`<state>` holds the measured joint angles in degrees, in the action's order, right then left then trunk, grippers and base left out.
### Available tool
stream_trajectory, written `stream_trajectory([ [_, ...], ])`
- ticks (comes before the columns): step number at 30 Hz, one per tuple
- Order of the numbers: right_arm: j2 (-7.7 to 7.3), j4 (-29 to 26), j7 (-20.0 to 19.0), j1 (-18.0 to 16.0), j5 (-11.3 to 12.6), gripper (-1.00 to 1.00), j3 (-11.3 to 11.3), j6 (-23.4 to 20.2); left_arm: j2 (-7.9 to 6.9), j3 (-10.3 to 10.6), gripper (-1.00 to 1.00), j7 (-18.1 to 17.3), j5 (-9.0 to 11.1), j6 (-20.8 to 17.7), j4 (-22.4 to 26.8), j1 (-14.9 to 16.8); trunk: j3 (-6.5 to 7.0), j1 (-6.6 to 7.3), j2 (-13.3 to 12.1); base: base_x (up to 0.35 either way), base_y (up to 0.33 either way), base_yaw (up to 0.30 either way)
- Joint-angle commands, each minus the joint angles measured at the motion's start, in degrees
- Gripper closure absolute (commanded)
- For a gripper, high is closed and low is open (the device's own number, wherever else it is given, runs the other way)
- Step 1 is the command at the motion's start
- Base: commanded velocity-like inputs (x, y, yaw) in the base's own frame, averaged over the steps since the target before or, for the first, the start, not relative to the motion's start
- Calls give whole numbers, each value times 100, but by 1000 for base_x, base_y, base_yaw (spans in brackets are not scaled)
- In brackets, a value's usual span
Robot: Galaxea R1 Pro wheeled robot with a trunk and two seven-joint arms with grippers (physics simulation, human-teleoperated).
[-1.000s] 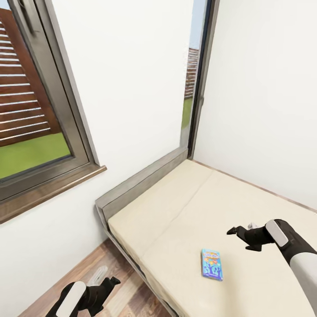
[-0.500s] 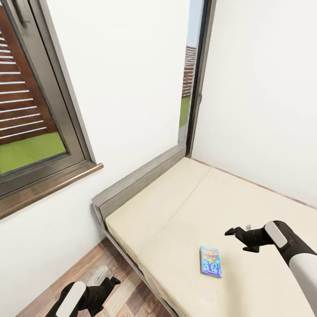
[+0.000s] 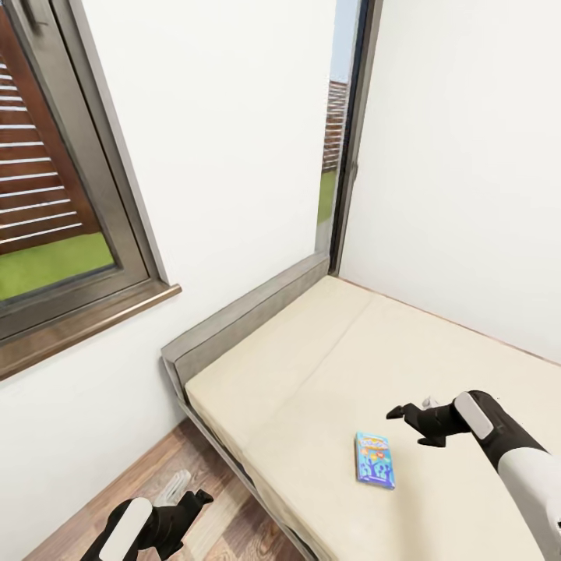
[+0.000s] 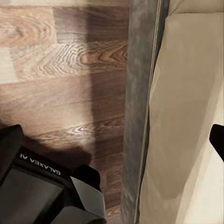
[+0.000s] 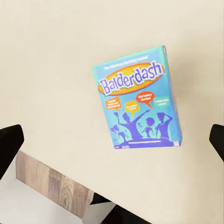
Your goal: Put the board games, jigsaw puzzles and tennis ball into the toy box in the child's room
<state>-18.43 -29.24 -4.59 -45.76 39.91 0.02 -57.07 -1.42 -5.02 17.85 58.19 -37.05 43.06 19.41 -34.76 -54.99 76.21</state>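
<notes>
A blue board game with a yellow "Balderdash" title lies flat on the cream bed, near its front edge. My right gripper hovers open above the mattress, just right of and beyond the box; in the right wrist view its fingertips stand wide apart either side of the box. Down at the lower left my left gripper hangs open over the wood floor beside the bed's grey frame, holding nothing. The toy box and table are out of view.
White walls close the corner behind the bed. A large window with a brown sill is at left, a narrow glazed strip in the corner. The grey headboard runs along the bed's far-left end. Plank floor lies between wall and bed.
My right gripper has drifted left, closer to the blue board game. The view has shifted slightly. The box and the left arm have stayed put.
</notes>
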Motion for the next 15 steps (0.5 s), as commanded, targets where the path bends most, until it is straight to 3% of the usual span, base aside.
stream_trajectory([
  [1,14,-4,-49,-4,-53,-100,52,-19,1,-8,-100,52,61,-20,10,2,-24,-23,45,0,0,0],
  [5,56,-9,-56,-3,-59,-100,237,-16,1,-8,-100,52,61,-20,10,2,-96,-110,205,0,0,0],
  [15,72,-11,-66,-3,-62,-100,318,-2,1,-8,-100,52,61,-20,10,2,-275,-330,606,0,0,0],
])
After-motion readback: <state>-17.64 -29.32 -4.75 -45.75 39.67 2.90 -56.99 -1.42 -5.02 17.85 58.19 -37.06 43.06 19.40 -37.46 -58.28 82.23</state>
